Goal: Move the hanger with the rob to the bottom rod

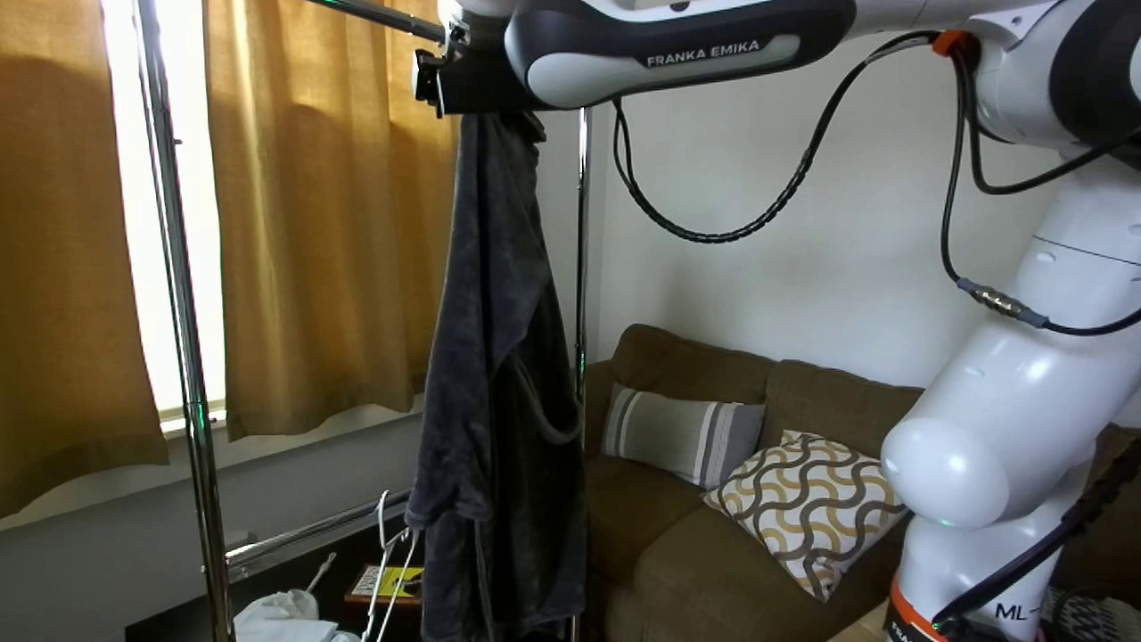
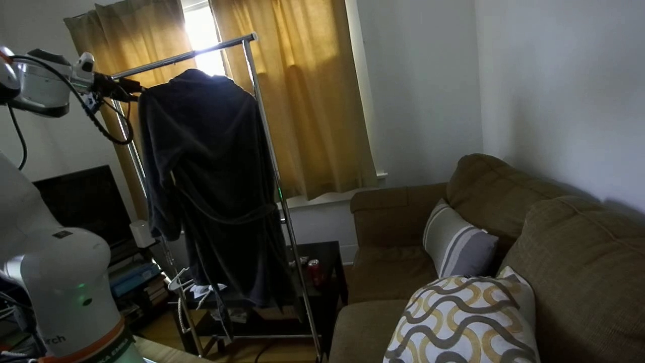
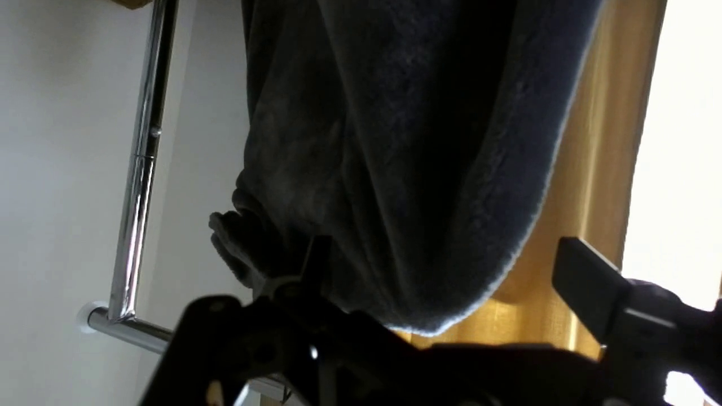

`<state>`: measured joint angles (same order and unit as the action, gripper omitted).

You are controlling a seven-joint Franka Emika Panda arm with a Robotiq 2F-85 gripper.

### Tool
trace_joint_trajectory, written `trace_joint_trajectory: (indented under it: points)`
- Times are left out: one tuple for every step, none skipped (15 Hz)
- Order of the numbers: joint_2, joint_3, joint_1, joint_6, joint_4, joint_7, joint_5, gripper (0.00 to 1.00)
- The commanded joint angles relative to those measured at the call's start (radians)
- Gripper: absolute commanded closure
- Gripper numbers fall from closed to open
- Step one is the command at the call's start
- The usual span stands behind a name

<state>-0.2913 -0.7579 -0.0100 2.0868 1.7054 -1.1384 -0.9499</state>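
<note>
A dark grey robe (image 1: 499, 357) hangs from the top rod (image 1: 383, 16) of a chrome rack; it also shows in an exterior view (image 2: 211, 151). Its hanger is hidden inside the robe. The bottom rod (image 1: 303, 530) of the rack shows low at the left. My gripper (image 2: 138, 89) is at the height of the robe's shoulder, at its side. In the wrist view my gripper (image 3: 445, 248) has its fingers wide apart. The robe's rounded shoulder edge (image 3: 417, 293) shows between them, with a gap to the right finger. I cannot tell whether the left finger touches the robe.
White hangers (image 1: 385, 553) hang at the bottom rod. Chrome uprights (image 1: 178, 294) stand at the rack's ends. Behind are yellow curtains (image 1: 312, 223) and a window. A brown sofa (image 2: 398, 217) with pillows stands beside the rack. A low black table (image 2: 322, 252) holds a red can (image 2: 315, 272).
</note>
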Motion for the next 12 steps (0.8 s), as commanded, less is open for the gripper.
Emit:
trace_joint_trajectory:
  points:
    - [0.073, -0.008, -0.02, -0.068, -0.06, -0.13, -0.143, 0.0]
    - [0.087, 0.002, -0.033, -0.084, -0.07, -0.154, -0.171, 0.0]
    - [0.098, 0.013, -0.044, -0.099, -0.08, -0.17, -0.198, 0.0]
    - [0.108, 0.021, -0.057, -0.113, -0.088, -0.185, -0.221, 0.0]
    - [0.118, 0.036, -0.068, -0.117, -0.092, -0.186, -0.242, 0.0]
    - [0.125, 0.046, -0.082, -0.129, -0.094, -0.192, -0.258, 0.02]
    - [0.131, 0.066, -0.096, -0.126, -0.095, -0.188, -0.264, 0.26]
    - [0.135, 0.079, -0.111, -0.13, -0.095, -0.192, -0.269, 0.26]
    - [0.135, 0.104, -0.124, -0.115, -0.089, -0.18, -0.258, 0.3]
    - [0.134, 0.12, -0.138, -0.116, -0.085, -0.183, -0.253, 0.38]
    - [0.132, 0.141, -0.15, -0.116, -0.082, -0.176, -0.246, 0.48]
    - [0.126, 0.161, -0.162, -0.112, -0.074, -0.177, -0.242, 0.55]
